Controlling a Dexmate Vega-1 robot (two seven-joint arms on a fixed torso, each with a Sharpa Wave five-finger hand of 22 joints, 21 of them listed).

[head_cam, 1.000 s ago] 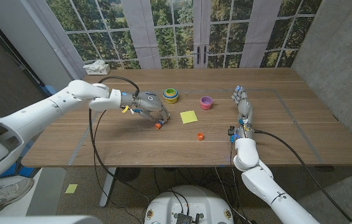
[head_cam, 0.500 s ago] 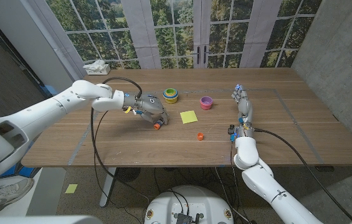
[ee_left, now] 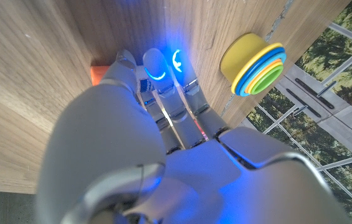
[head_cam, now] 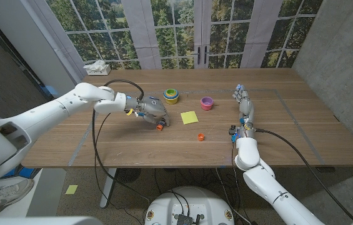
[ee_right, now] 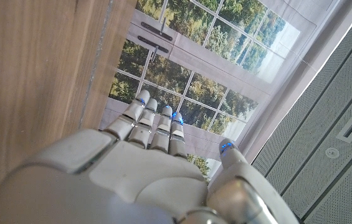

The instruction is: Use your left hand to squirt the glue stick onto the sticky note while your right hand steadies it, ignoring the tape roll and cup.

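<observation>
Head view: left hand [head_cam: 151, 111] curled over the glue stick [head_cam: 159, 125], orange end poking out beyond the fingertips, low over the wooden table [head_cam: 101, 144]; looks like a closed grip on the tube, though exactly how the fingers wrap it cannot be made out. Sticky note [head_cam: 189, 117] just beyond those fingertips, apart from the glue stick, so nozzle probably kept aimed that way for the squirt. Small orange cap [head_cam: 200, 137] loose on the wood between the two hands, likely off so glue can flow. Right hand [head_cam: 243, 103] standing with fingers straight and together, holding nothing, well apart from the note; steadying not yet begun by the look of it. Pink cup [head_cam: 207, 103] between note and right hand; stacked coloured rings [head_cam: 171, 95] past the left hand, presumably the tape roll, both to be left alone.

Left wrist view: fingers [ee_left: 163, 93] bent down toward the wood, an orange bit [ee_left: 98, 73] beside them
</observation>
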